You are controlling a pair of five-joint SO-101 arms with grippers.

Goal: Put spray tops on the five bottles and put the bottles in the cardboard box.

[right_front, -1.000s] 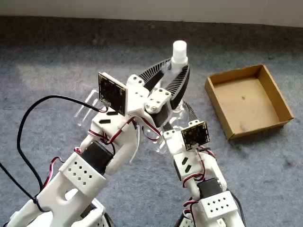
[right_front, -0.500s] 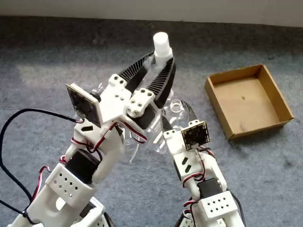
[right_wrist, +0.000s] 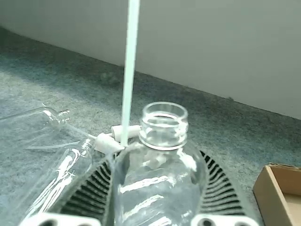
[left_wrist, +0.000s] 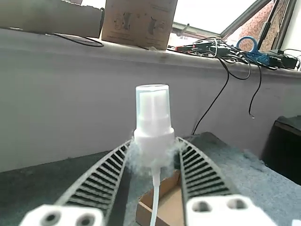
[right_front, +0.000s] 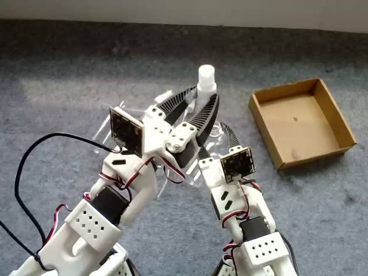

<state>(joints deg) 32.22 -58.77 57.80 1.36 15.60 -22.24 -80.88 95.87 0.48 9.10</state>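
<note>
Capping step. Right hand (right_wrist: 157, 162) grips open bottle (right_wrist: 162, 125) upright, left of cardboard box (right_front: 299, 126). Left hand (left_wrist: 154, 146) clamps spray top (left_wrist: 152, 117) above; dip tube (right_wrist: 129, 70) hangs beside bottle mouth, not inside. Next: centre tube, lower.

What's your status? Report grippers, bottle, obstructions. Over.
Left gripper shut on spray top. Right gripper shut on upright open bottle. Dip tube beside the neck, not in. Nothing blocking the neck.
</note>
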